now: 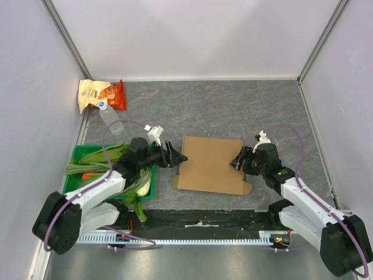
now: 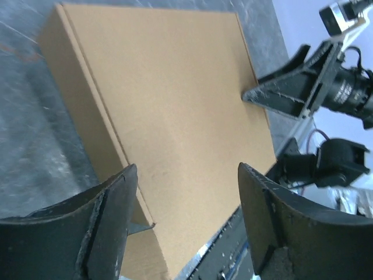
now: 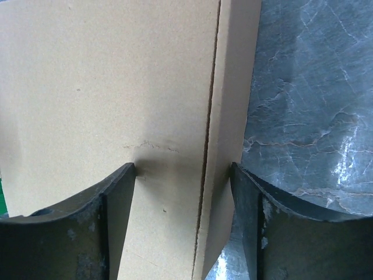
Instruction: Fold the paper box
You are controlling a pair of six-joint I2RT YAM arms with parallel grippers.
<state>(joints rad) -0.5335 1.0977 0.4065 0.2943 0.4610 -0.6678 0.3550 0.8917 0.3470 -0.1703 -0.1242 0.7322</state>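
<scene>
The grey marbled table [image 1: 233,105] stretches out ahead of both pincers. The paper box [image 1: 211,164] lies flat on it between the two. The left pincer [image 1: 175,156] is at the box's left edge, its fingers spread over the cardboard. The right pincer [image 1: 236,160] is spread too, straddling the creased strip along the right edge without pinching it. Left of the left pincer, partly under its arm, sits a green crate [image 1: 78,153] of leafy greens [image 1: 102,154]. Farther out beyond that pincer lies an orange-and-tan snack bag [image 1: 96,94], with a clear bottle [image 1: 111,119] nearer.
</scene>
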